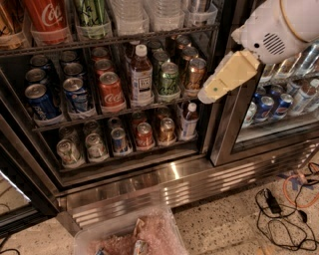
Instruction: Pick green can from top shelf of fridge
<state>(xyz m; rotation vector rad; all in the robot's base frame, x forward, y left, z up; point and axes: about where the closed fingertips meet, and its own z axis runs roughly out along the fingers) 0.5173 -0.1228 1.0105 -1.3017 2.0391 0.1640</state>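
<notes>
The green can (92, 12) stands on the top shelf (124, 38) of the fridge (169, 182), in a clear tray just right of a large red Coca-Cola can (47, 17). Only its lower part shows; its top is cut off by the frame edge. My gripper (219, 84), cream-coloured on a white arm, hangs at the upper right in front of the door post. It is to the right of the green can and lower, about level with the middle rack. It holds nothing that I can see.
Clear bottles (129, 15) stand right of the green can. The middle rack holds a shorter green can (168, 78), a bottle (141, 74) and small cans. A steel-framed glass door (224, 129) is on the right. On the floor are a clear bin (129, 234) and cables (284, 204).
</notes>
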